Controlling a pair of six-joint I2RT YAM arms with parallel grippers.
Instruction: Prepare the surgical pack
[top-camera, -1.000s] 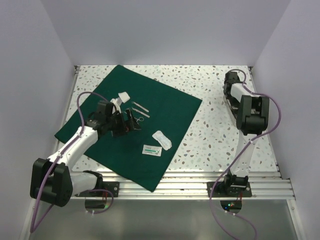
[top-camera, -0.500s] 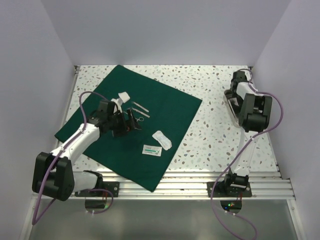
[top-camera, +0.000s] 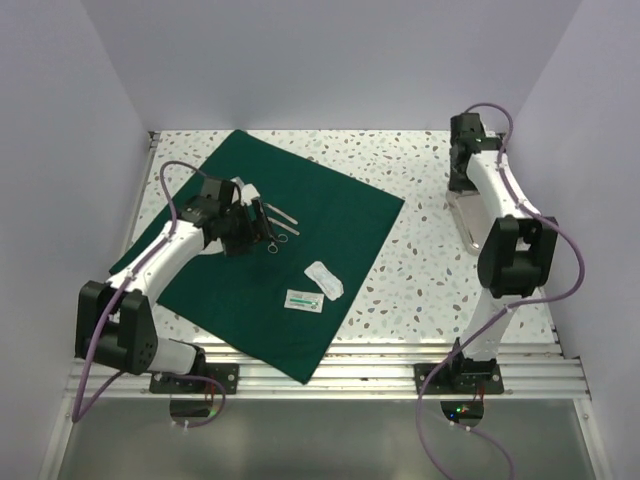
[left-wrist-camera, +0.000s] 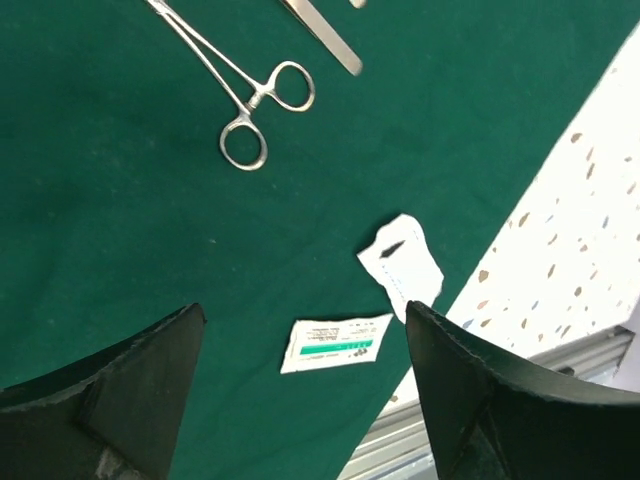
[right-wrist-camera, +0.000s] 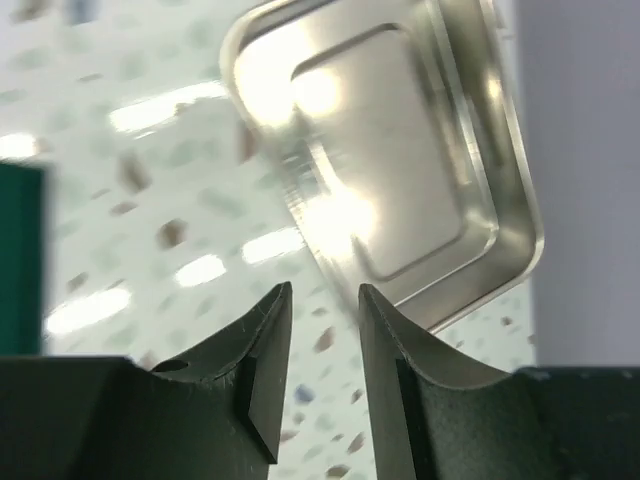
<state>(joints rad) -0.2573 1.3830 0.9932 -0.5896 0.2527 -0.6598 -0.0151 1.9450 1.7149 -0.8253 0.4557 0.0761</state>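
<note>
The surgical pack is a dark green drape (top-camera: 300, 250) spread flat on the left half of the table. On it lie a white gauze piece (top-camera: 247, 191), tweezers (top-camera: 283, 217), ring-handled forceps (top-camera: 275, 238), a white packet (top-camera: 325, 279) and a green-labelled packet (top-camera: 304, 299). My left gripper (top-camera: 250, 222) hovers over the drape by the forceps, open and empty. The left wrist view (left-wrist-camera: 305, 320) shows its jaws wide apart above the forceps (left-wrist-camera: 255, 105) and both packets (left-wrist-camera: 335, 343). My right gripper (top-camera: 460, 180) is at the far right, over the steel tray (right-wrist-camera: 390, 150), jaws slightly apart and empty (right-wrist-camera: 325, 295).
The shiny steel tray (top-camera: 466, 215) lies on the speckled tabletop at the right, partly under my right arm. Walls close in the left, right and far sides. A metal rail (top-camera: 380, 375) runs along the near edge.
My left gripper has moved slightly away from the near edge over the drape. My right arm has stretched toward the far wall, its gripper now above the tray.
</note>
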